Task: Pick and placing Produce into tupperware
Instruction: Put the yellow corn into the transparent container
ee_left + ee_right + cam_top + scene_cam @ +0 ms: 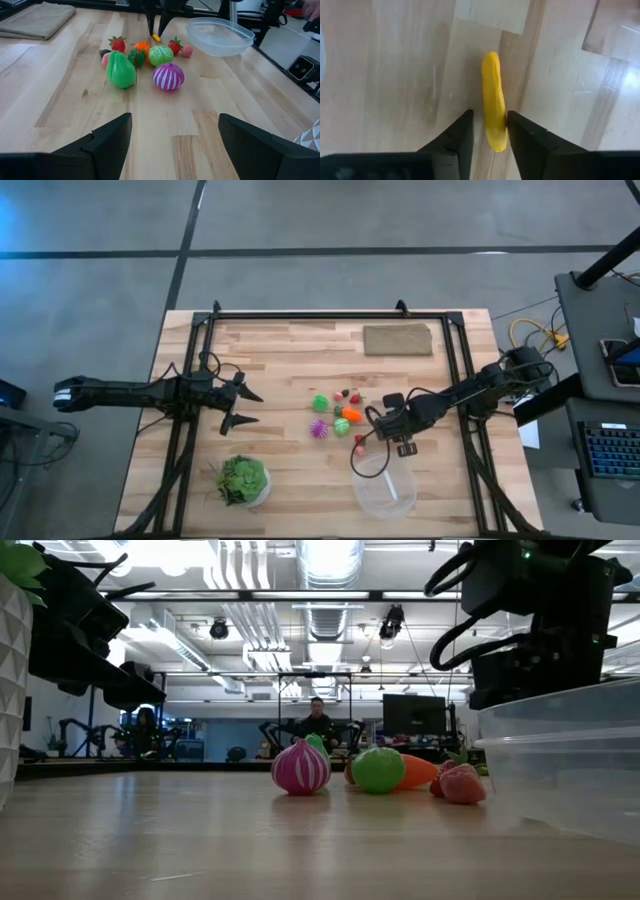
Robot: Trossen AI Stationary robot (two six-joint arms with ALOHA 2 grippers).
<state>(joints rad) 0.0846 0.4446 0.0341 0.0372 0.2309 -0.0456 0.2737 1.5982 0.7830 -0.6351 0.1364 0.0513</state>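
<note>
The right pincer [488,131] is closing on a yellow piece [493,100], at three o'clock of the bench [300,350] pile's edge. The tupperware [384,488] lies at six o'clock of it, so the carry step comes next. The left pincer [245,407] waits open at nine o'clock of the produce [338,415].

The wooden worktop [290,470] carries the produce [337,417], the tupperware [385,490], a plant in a white pot [243,481] and a tan cloth [397,339].

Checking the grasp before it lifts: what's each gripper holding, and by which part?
The right gripper is closing on the yellow banana near one end. The left gripper is open, holding nothing.
</note>
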